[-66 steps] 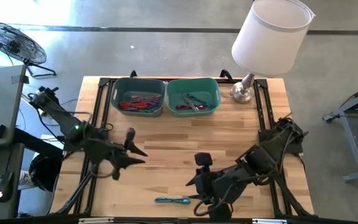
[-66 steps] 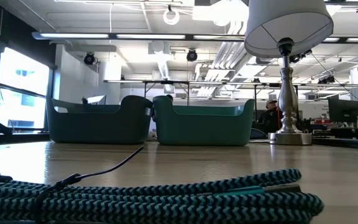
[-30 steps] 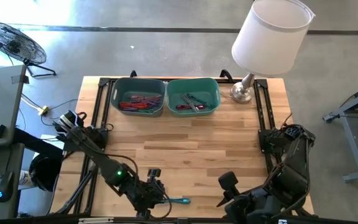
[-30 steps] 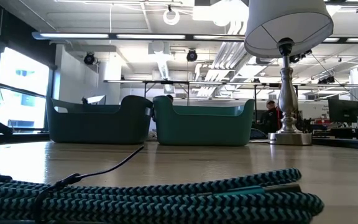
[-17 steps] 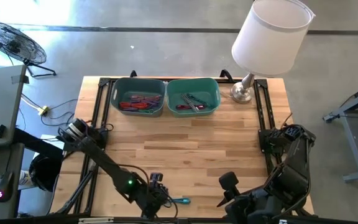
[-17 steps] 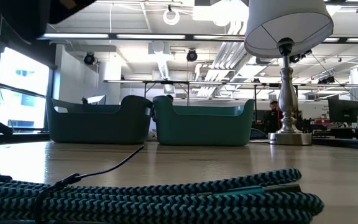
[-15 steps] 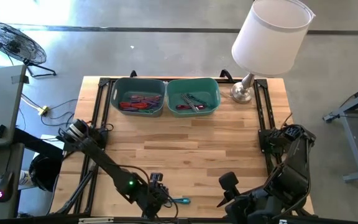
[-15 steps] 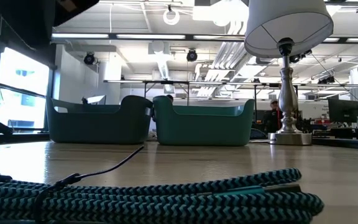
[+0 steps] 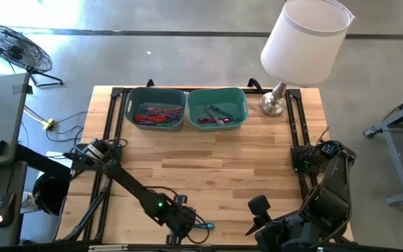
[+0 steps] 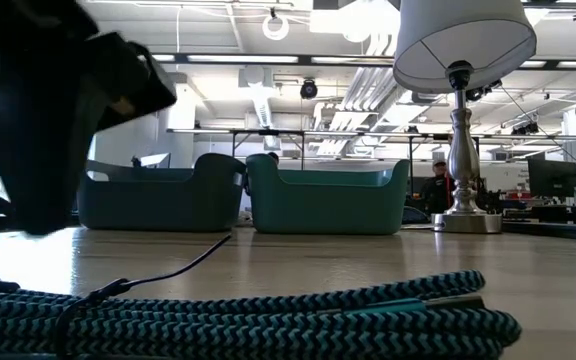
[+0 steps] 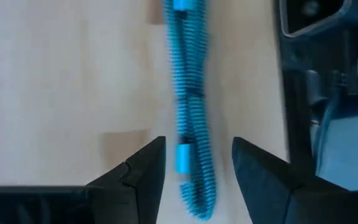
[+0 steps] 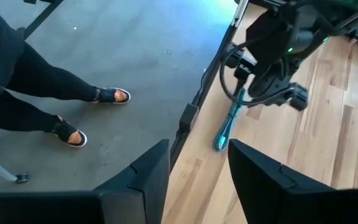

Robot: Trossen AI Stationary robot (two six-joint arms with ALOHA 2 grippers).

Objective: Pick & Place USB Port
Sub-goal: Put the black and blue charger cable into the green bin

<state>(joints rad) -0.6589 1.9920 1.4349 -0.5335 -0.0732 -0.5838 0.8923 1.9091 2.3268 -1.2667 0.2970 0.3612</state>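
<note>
**Closing in on a braided cable at the table's front edge**

Hovering over the bundled teal USB cable (image 11: 190,118), the left gripper (image 11: 196,163) is holding its fingers apart, one on each side of the coil, with the cable's near end lying directly between them and not yet touched. A clean pick is likely calling for a straight descent, with the bundle kept centred in the gap so that both fingers are meeting the thick braided middle and not a loose end, which could slip or let the coil unwind. Just beyond the gripper, along the table (image 9: 257,157), the rest of the cable is running away from its fingertips. Off to its side, the right gripper (image 12: 197,165) is waiting above the table near its front edge, fingers parted and empty, a person's legs (image 12: 39,93) showing on the floor past the edge. Farthest from the left gripper, at the back, two teal bins (image 9: 186,108) are standing side by side next to a lamp (image 9: 303,45); which bin is meant for the cable cannot be told. Compared with a second ago, the left arm is reaching further along the front edge and is now filling the low view's upper corner.
</note>
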